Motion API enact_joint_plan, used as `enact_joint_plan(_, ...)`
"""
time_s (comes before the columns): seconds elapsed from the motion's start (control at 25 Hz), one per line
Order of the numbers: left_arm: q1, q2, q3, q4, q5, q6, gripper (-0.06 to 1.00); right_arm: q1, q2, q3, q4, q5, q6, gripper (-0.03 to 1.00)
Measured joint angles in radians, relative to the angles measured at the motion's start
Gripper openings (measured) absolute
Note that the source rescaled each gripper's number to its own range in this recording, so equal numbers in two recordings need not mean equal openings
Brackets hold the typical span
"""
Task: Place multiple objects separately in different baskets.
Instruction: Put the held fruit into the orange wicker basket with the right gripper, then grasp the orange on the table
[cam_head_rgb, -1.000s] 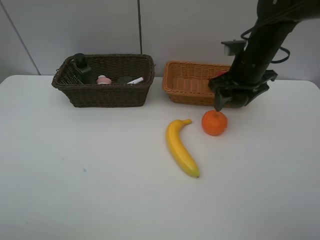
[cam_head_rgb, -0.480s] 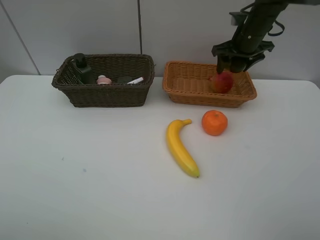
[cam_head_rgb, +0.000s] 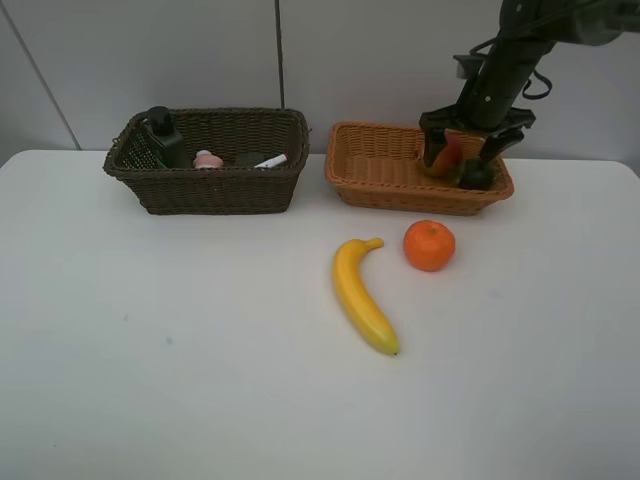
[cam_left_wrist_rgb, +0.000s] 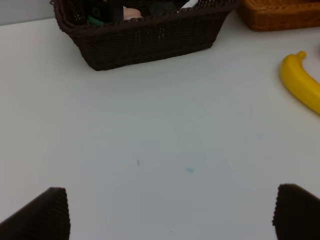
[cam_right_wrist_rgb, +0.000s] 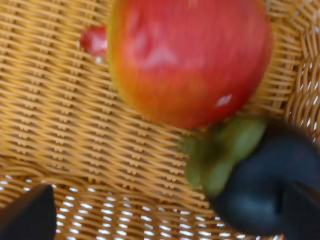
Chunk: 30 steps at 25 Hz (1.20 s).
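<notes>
My right gripper is down inside the light orange-brown basket, open, its fingertips wide apart. The red pomegranate lies loose on the woven floor past the fingertips, touching the dark purple mangosteen with its green cap. On the table in front lie the orange and the yellow banana. The dark brown basket holds the black bottle, the small pink bottle, the eraser and the marker. My left gripper hangs open over bare table.
The white table ends at a grey wall behind both baskets. In the left wrist view the dark basket and the banana lie ahead of the open fingers.
My right gripper carried the mangosteen from near the orange up over the light basket, lowered into it and opened; the mangosteen now lies free. The left arm has not moved.
</notes>
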Motion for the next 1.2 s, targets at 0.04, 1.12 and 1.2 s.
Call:
enact_joint_plan(0.04, 0.0, 0.0, 0.0, 0.0, 0.0, 0.0, 1.0, 0.0, -0.004, -0.001, 0.0, 0.008, 0.0, 1.0)
enact_joint_plan(1.12, 0.0, 0.0, 0.0, 0.0, 0.0, 0.0, 1.0, 0.183, -0.433, 0.66, 0.048, -0.05, 0.056, 1.0)
enact_joint_plan(1.2, 0.0, 0.0, 0.0, 0.0, 0.0, 0.0, 1.0, 0.188, -0.421, 0.665, 0.047, -0.091, 0.04, 1.0)
